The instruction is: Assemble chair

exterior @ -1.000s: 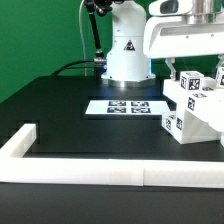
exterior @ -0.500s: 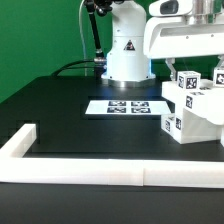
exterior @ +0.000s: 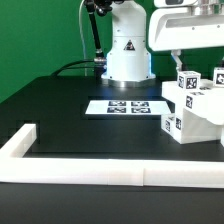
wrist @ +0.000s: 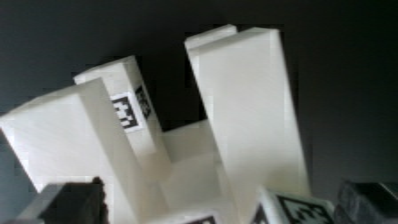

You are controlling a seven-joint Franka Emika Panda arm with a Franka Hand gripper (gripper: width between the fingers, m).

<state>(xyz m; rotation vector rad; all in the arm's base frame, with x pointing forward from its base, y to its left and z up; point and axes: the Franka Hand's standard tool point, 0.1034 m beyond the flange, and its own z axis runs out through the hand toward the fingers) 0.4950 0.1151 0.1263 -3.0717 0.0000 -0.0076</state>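
Exterior and wrist views. We found the chair (exterior: 193, 108), a chunky white assembly of tagged blocks, standing on the black table (exterior: 70, 110) at the exterior view's right, just beside the marker board (exterior: 125, 107). The gripper (wrist: 205, 205) hung above the chair; in the wrist view its two dark fingertips (wrist: 68, 200) stood well apart on either side of the upright white bars, parted and holding nothing. A white border rail (exterior: 90, 172) ran along the table's near edge.
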